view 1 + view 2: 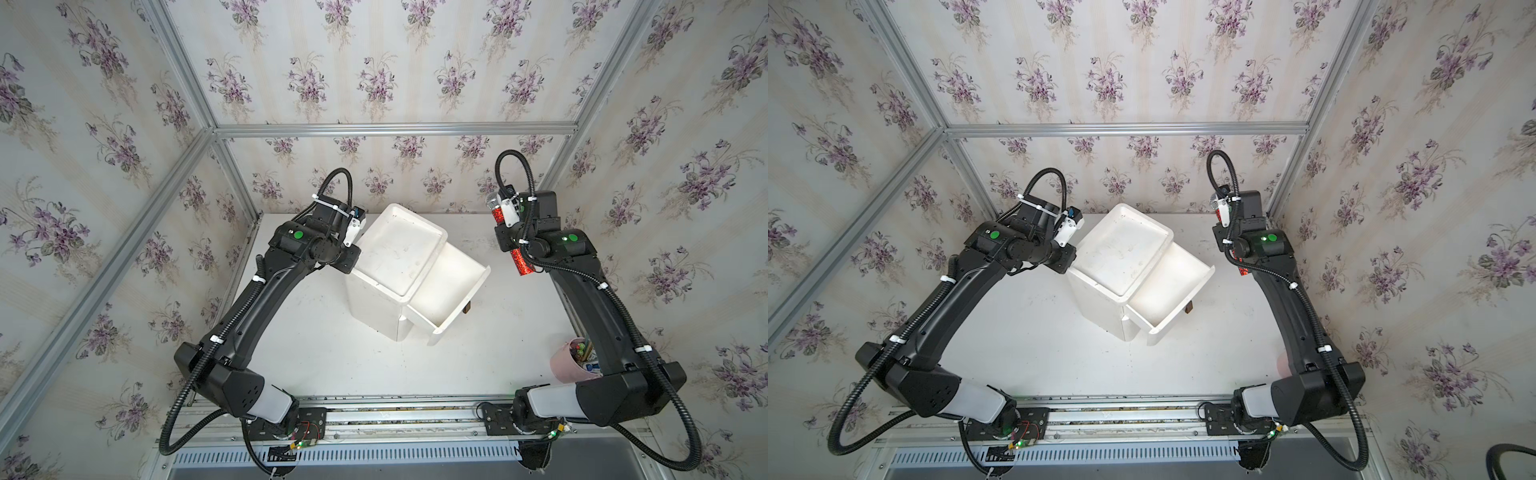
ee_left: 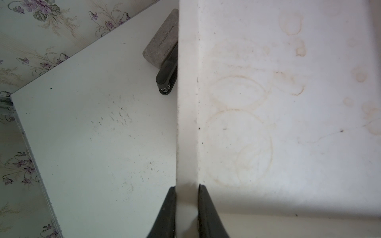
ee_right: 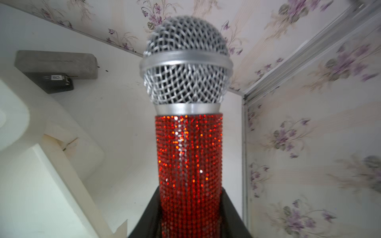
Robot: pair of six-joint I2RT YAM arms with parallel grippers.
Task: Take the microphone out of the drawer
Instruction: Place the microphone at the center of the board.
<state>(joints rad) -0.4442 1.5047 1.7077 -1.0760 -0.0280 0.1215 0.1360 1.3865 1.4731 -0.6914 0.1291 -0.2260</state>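
On my left, the left gripper (image 2: pixel 187 192) is pinched onto the raised rim of the white cabinet (image 1: pixel 397 249), one finger on each side of it. In the middle of the table (image 1: pixel 332 357), the drawer (image 1: pixel 451 286) stands pulled out. Over on the right, the right gripper (image 3: pixel 190 214) is clamped around the red sparkly body of the microphone (image 3: pixel 188 148). I see it held up apart from the drawer, with its mesh head toward the back wall. A pink cup (image 1: pixel 567 368) sits by that arm's base.
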